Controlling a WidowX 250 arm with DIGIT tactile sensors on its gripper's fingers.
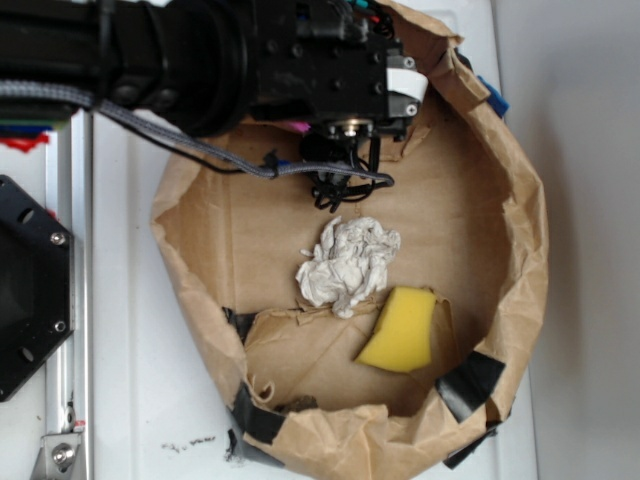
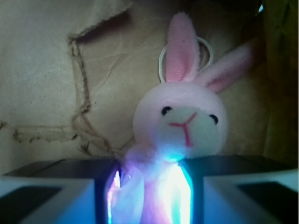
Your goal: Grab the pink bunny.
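Wrist view shows the small fluffy light-pink plush bunny (image 2: 180, 126) facing the camera, its body pinched between the two dark gripper fingers (image 2: 70, 170), which press in on it from either side at the bottom of the frame. A blue-white glow lights the plush where it sits in the gap. Its two long ears stand up (one straight, one tilted to the right), with a white cord loop (image 2: 205, 46) behind them and crumpled brown paper (image 2: 56, 79) as backdrop.

From the exterior view, the black robot gripper (image 1: 345, 135) hangs over the far edge of the round brown paper-bag tray (image 1: 520, 250), its arm hiding nearly all of the bunny; only a sliver of pink shows beneath the arm. Near the middle of the tray lies a white crumpled paper ball (image 1: 348, 265), and just beside it, toward the near rim, a yellow sponge wedge (image 1: 400, 330).
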